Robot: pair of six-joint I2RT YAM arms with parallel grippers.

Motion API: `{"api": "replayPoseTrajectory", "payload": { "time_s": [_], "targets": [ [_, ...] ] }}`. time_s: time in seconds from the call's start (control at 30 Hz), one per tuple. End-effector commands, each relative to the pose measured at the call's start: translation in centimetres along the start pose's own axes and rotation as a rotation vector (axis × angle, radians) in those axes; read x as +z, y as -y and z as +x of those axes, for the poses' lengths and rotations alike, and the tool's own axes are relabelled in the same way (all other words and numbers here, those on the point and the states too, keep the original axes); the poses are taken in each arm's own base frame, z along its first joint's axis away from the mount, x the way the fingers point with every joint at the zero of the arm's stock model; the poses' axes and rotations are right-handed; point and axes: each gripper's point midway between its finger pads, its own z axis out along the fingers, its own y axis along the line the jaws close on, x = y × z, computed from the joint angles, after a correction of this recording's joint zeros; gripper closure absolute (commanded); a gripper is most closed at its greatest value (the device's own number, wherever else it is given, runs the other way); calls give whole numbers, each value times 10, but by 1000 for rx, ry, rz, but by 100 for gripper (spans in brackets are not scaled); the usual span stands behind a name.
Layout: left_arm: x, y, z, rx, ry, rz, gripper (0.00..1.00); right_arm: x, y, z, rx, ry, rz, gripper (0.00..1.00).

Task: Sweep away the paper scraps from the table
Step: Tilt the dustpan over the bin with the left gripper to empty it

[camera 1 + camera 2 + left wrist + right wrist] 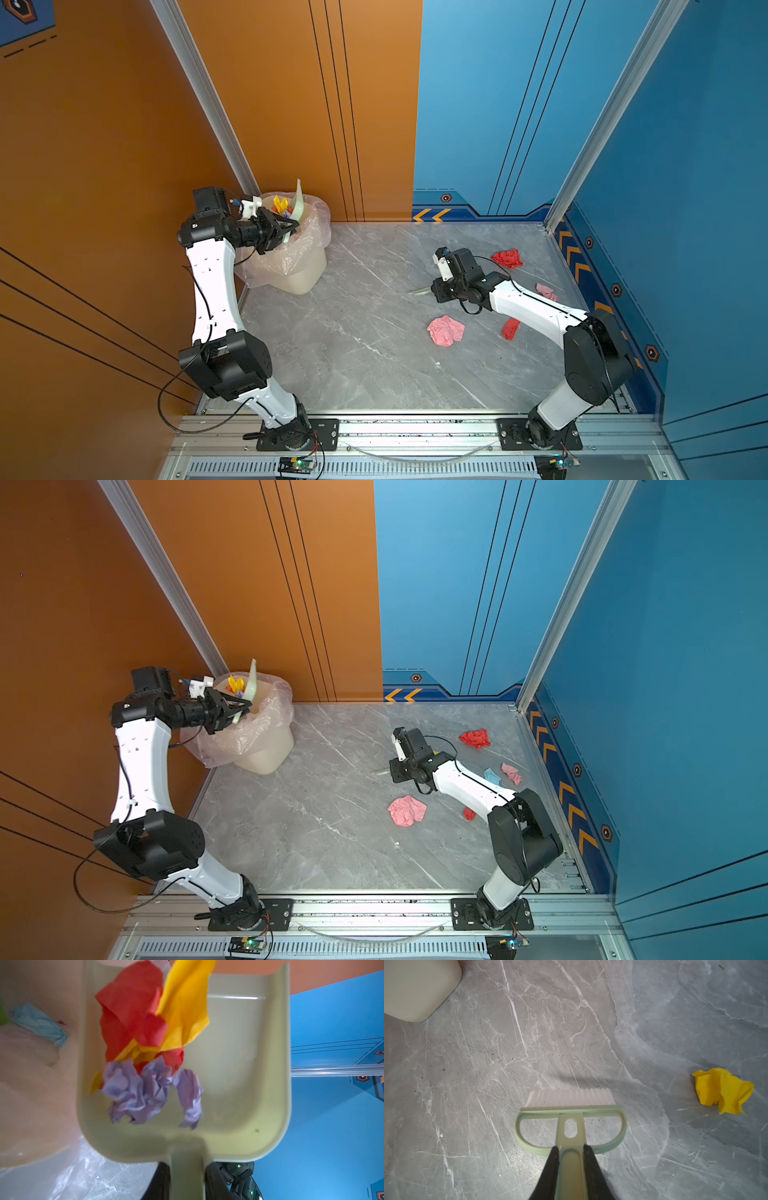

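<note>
My left gripper (286, 230) (187, 1167) is shut on the handle of a pale green dustpan (239, 1064), tilted over the bin. Red (133, 1012), yellow (187, 1001) and lilac (145, 1093) paper scraps lie in the pan. My right gripper (571, 1151) (432, 291) is shut on the green brush (571, 1109), low over the table (353, 332). On the table lie a red scrap (508, 258), a large pink one (445, 330), a small pink one (546, 291), another red one (510, 328), a light blue one (491, 776) and a yellow one (722, 1091).
A cream bin (291, 266) with a clear plastic liner stands at the table's back left corner; a light blue scrap (39, 1024) lies inside it. Orange and blue wall panels enclose the table on three sides.
</note>
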Motion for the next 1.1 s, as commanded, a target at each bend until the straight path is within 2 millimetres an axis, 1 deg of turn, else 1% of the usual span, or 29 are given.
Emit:
{"api": "replayPoseTrajectory", "payload": {
  "time_s": [0.0,0.3,0.4,0.63,0.73,1.07],
  "targets": [
    [-6,15,-2,-16,-4,54,100,-13,-6,-10,-18,45,-37,100],
    [5,12,-6,-100,-35,124,100,-10,-12,-4,-32,25,-46,100],
    [5,14,-10,-114,-14,137,100,-10,-14,-4,-36,22,-46,100],
    [1,33,-23,-151,14,261,100,-12,-14,0,-50,18,-34,100],
    [2,36,-28,-173,19,294,100,-13,-14,2,-51,17,-33,100],
    [-3,44,-32,-173,29,327,100,-17,-13,3,-50,24,-25,100]
  ]
}}
